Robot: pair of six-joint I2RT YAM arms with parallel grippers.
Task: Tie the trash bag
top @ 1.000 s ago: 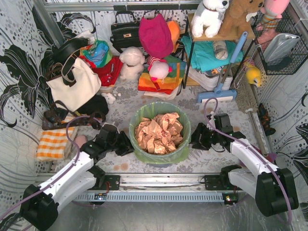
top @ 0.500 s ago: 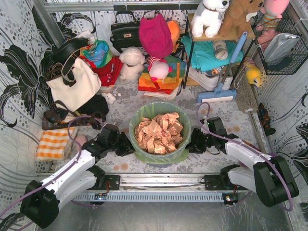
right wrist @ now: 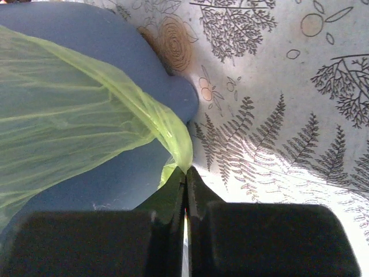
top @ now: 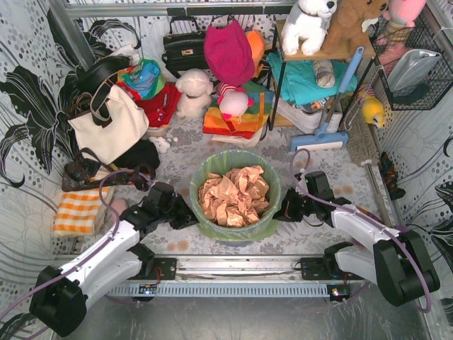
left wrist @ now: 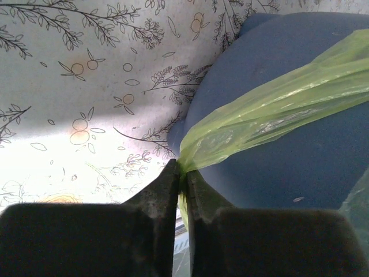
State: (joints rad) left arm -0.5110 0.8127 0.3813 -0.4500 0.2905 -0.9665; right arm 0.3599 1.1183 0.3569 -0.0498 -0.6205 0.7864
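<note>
Pinching: both hands are nipping the loose overhang of the trash bag (top: 235, 157), one on each flank.
Bag's place: it is sitting as a liner in the round blue-grey bin (left wrist: 300, 156) at the middle of the surface (top: 333, 177), with its rim folding over the bin's lip and crumpled tan paper (top: 233, 195) filling it.
Left hand: the left hand (left wrist: 181, 173) is pressing its fingers together on a gathered point of green film at the bag's 9 o'clock, low beside the bin wall. The film is running taut from the pinch up toward the lip.
Right hand: the right hand (right wrist: 185, 173) is doing the same at 3 o'clock, with its fingers pressing fully together on a thin fold of film.
Step in hand: by the look of it, the arms are securing two opposite corners before lifting them off the lip.
Doing it well: the film is looking thin, so pulling up and inward evenly on both sides together is probably safer than jerking. A one-sided pull is risking tipping the bin or slipping the film out of a pinch.
Watching for: the two tails are going to need enough free length above the paper to cross at the centre.
Surroundings: a white tote (top: 113, 127) at 10 o'clock and a white soft toy (top: 193, 92) at 12 are lying well apart from the bin.
</note>
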